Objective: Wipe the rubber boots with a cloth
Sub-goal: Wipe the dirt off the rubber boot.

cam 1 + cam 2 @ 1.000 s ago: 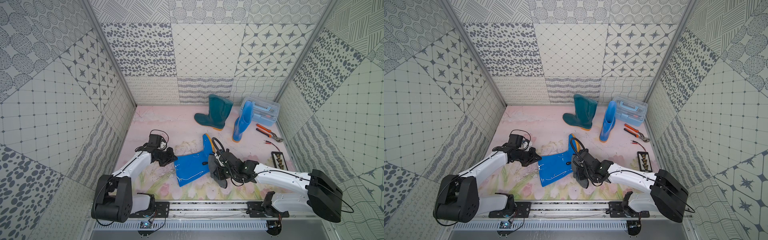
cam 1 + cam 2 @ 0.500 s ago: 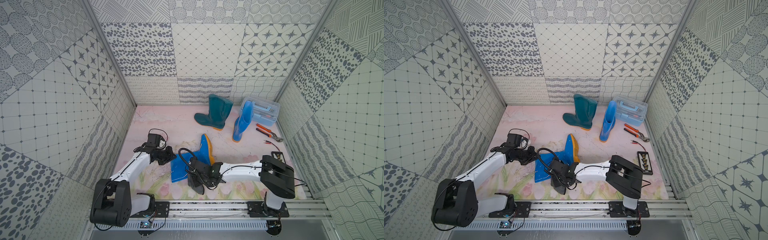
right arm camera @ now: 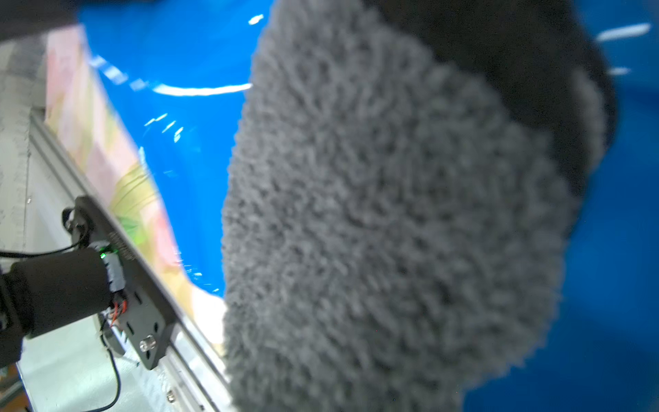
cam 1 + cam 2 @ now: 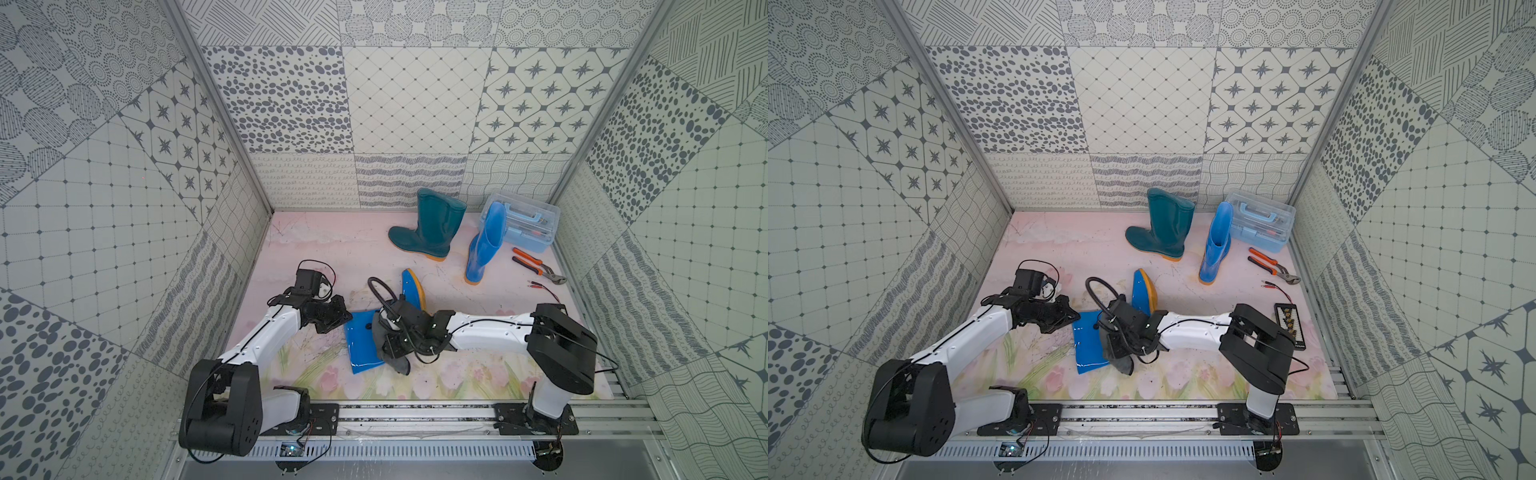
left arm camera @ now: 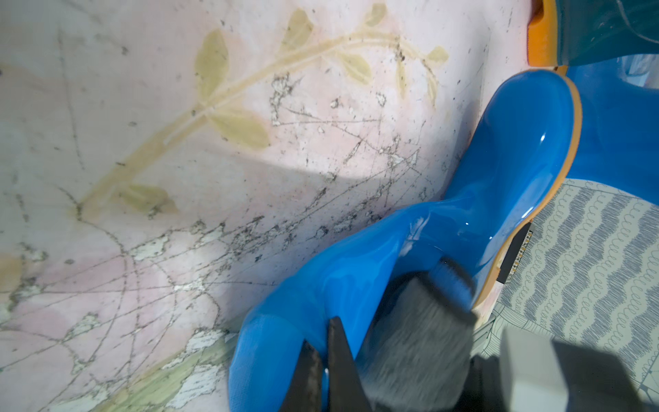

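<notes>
Nearest to us, the right gripper (image 4: 390,347) has its jaws clamped on the cloth (image 3: 392,232), against the shaft of the lying blue boot (image 4: 361,345). The left gripper (image 4: 341,323) has its jaws together on the rim of this shaft. Farther back we see the other blue boot (image 4: 484,245) and the green boot (image 4: 432,228) upright.

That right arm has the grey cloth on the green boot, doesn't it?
Wrong boot: the right arm has the grey cloth on the lying blue boot; the green boot stands apart at the back, as both top views show.
</notes>
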`<state>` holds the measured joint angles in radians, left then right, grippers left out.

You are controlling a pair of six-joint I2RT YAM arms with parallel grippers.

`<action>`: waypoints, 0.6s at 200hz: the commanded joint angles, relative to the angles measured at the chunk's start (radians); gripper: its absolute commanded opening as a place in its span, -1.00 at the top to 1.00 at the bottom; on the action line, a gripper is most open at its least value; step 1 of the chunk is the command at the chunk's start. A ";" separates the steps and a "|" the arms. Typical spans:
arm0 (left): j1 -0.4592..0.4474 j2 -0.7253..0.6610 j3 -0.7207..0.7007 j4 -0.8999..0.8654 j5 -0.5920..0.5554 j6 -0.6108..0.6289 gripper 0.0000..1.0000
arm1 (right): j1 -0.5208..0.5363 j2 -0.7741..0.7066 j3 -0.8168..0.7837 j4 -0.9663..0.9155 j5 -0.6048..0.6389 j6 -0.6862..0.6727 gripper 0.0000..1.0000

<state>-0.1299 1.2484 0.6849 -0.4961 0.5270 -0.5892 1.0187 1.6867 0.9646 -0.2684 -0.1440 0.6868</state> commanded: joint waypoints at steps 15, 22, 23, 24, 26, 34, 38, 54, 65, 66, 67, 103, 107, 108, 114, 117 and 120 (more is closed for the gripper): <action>0.003 -0.003 0.070 -0.120 -0.022 0.075 1.00 | -0.148 -0.221 -0.110 -0.153 0.095 -0.053 1.00; 0.001 -0.004 0.080 -0.129 -0.023 0.080 1.00 | -0.162 -0.259 -0.120 -0.166 0.103 -0.060 1.00; 0.002 -0.003 0.081 -0.130 -0.023 0.080 1.00 | -0.164 -0.265 -0.121 -0.168 0.105 -0.060 1.00; 0.002 -0.002 0.082 -0.131 -0.024 0.080 1.00 | -0.166 -0.271 -0.123 -0.171 0.107 -0.061 1.00; 0.002 -0.002 0.086 -0.134 -0.024 0.080 1.00 | -0.170 -0.282 -0.125 -0.174 0.112 -0.062 1.00; 0.003 0.001 0.098 -0.141 -0.019 0.080 1.00 | -0.172 -0.317 -0.124 -0.186 0.127 -0.066 1.00; 0.001 0.003 0.105 -0.145 -0.013 0.079 1.00 | -0.172 -0.329 -0.122 -0.189 0.130 -0.068 1.00; 0.002 0.004 0.124 -0.158 -0.009 0.080 1.00 | -0.171 -0.361 -0.111 -0.180 0.116 -0.049 1.00; 0.002 -0.002 0.129 -0.160 -0.019 0.082 1.00 | -0.162 -0.364 -0.102 -0.161 0.106 -0.028 1.00; 0.002 -0.002 0.129 -0.160 -0.021 0.082 1.00 | -0.160 -0.365 -0.101 -0.159 0.106 -0.026 1.00; 0.002 -0.004 0.129 -0.160 -0.022 0.083 1.00 | -0.159 -0.365 -0.100 -0.156 0.105 -0.024 1.00; 0.002 0.037 0.138 -0.152 -0.049 0.098 1.00 | -0.036 -0.263 -0.029 -0.067 0.134 0.011 1.00; 0.003 0.045 0.142 -0.154 -0.037 0.101 1.00 | -0.026 -0.240 -0.016 -0.058 0.124 0.018 1.00; 0.003 0.050 0.144 -0.155 -0.030 0.102 1.00 | -0.024 -0.236 -0.013 -0.056 0.119 0.020 1.00; 0.002 0.064 0.153 -0.158 -0.014 0.106 1.00 | -0.011 -0.208 0.005 -0.037 0.097 0.021 1.00; 0.002 0.069 0.157 -0.161 -0.011 0.109 1.00 | -0.005 -0.193 0.013 -0.028 0.089 0.020 1.00; 0.001 0.073 0.160 -0.164 -0.013 0.111 1.00 | -0.001 -0.182 0.023 -0.023 0.084 0.018 1.00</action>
<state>-0.1299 1.2720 0.8070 -0.6025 0.5095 -0.5346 0.9710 1.4132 0.9142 -0.4015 -0.0299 0.6773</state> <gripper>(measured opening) 0.054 0.166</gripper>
